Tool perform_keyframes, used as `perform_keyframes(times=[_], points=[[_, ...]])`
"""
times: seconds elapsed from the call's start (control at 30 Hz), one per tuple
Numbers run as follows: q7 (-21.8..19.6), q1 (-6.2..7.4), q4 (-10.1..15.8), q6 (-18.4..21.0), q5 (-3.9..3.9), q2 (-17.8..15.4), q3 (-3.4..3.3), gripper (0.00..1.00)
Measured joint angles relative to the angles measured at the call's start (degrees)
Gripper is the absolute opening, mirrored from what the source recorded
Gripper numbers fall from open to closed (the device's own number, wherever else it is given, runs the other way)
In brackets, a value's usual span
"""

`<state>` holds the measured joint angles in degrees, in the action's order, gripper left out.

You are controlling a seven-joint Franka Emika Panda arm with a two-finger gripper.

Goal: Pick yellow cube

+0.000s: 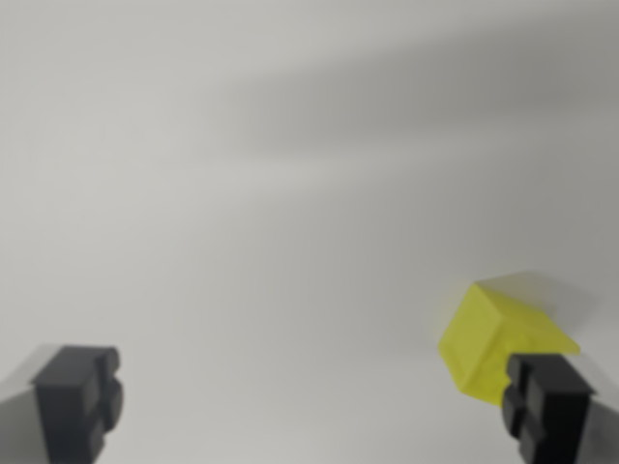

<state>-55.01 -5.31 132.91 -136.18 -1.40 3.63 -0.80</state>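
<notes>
A yellow cube [491,338] lies on the pale surface at the wrist view's lower right, blurred. My gripper [309,401] is open, its two black fingertips spread wide at the bottom corners. The right fingertip [546,401] overlaps the cube's lower right corner and hides part of it. The left fingertip [79,396] stands far from the cube. Nothing lies between the fingers; the cube sits near the right finger, not centred in the gap.
A plain light grey surface [290,193] fills the view, crossed by a soft dark shadow band [416,106] along the upper right.
</notes>
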Motion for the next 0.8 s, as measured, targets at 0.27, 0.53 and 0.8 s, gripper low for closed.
perform_keyframes(times=[0.27,0.53,0.8], points=[[-0.8,-1.62,3.8,-3.7,0.08,-0.2,-0.01,1.00],[-1.5,-3.35,7.4,-7.5,0.19,0.0,-0.01,1.00],[-2.1,-5.17,10.6,-11.4,0.32,0.6,-0.01,1.00]])
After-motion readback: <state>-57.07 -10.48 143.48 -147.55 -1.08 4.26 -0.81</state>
